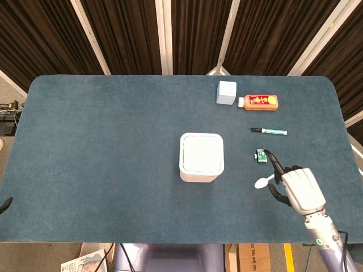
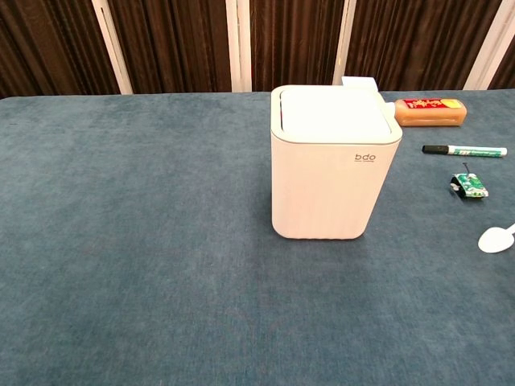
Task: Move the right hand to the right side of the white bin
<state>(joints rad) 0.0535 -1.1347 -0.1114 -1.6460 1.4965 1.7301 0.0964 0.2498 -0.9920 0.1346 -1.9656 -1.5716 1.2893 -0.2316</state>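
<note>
Standing lidded, white bin (image 1: pixel 201 157) left of empty right hand (image 1: pixel 298 188).

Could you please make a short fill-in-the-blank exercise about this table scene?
1. The lid of the bin is ____.
2. The marker lies between the bottle and the small ____ item.
3. The right hand partly covers the ____ in the head view.
4. The bin's colour is ____.

Missing words: closed; green; spoon; white
</note>
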